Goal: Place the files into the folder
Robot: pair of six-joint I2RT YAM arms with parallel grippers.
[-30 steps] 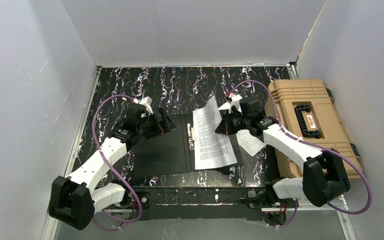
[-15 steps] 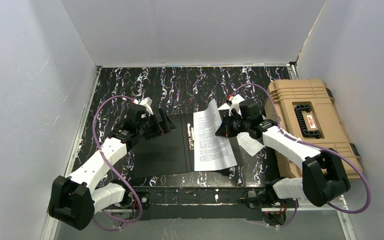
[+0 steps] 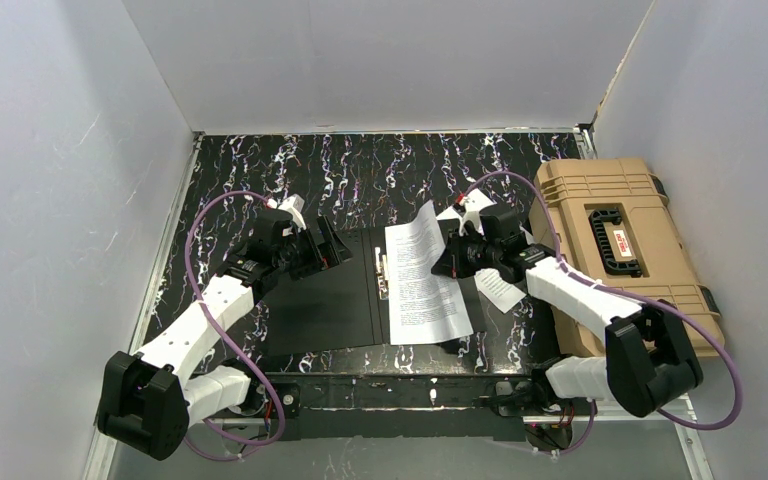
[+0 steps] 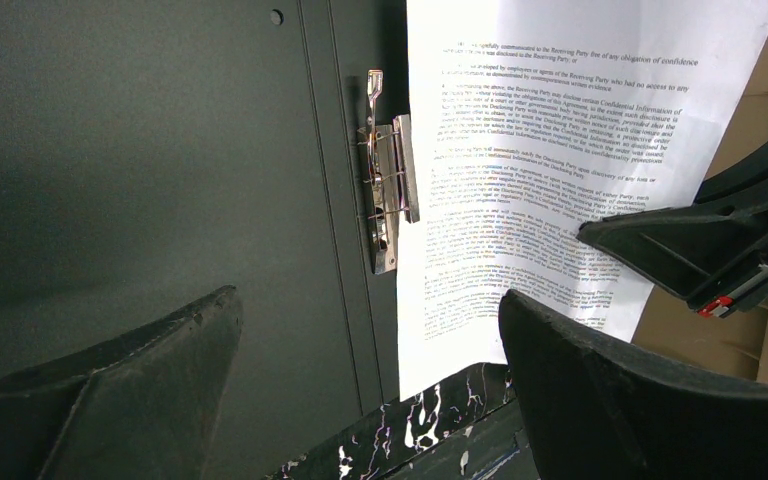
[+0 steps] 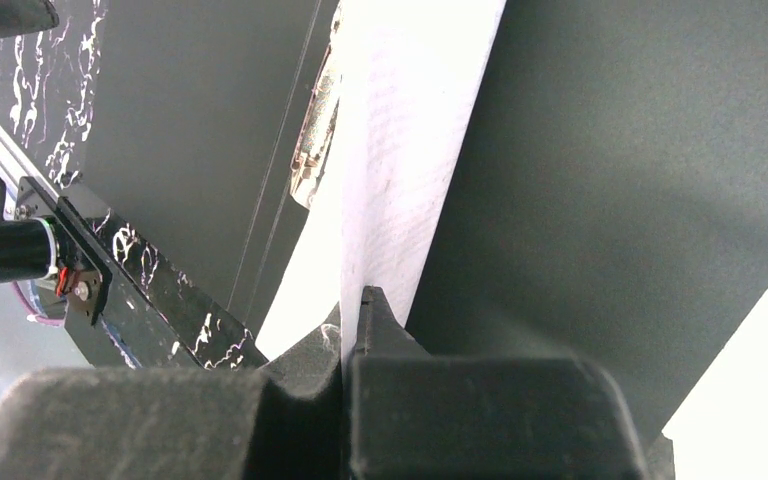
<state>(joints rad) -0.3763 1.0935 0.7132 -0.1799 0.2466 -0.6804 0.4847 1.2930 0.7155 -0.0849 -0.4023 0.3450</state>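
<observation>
The black desk, veined with white, fills the floor between white walls. A bulky tan case with a black handle lies along the desk's 3 o'clock edge.

The folder lies open and flat toward 6 o'clock, just ahead of the arm bases. Its matte black inside faces up, and the left wrist view shows the same dark leaf.

The files are white sheets dense with black print. They lie over the folder's right leaf, at 3 o'clock of the spine, slightly askew. Their far corner curls up toward 1 o'clock. In the left wrist view the files have their long edge running right along the clip.

A smaller piece of white paper shows at 3 o'clock of the files, partly under the right arm.

The right hand is at the files' 3 o'clock edge. In its own view the right hand is pinched fully together on that edge, and the files rise bowed from the grip, lifted off the black leaf there.

The left hand is over the folder's 10 o'clock corner. The left hand is spread wide and grips nothing, with both fingers over the dark leaf.

The metal clip sits on the spine. The clip is silver and narrow, with none of the paper under it.
</observation>
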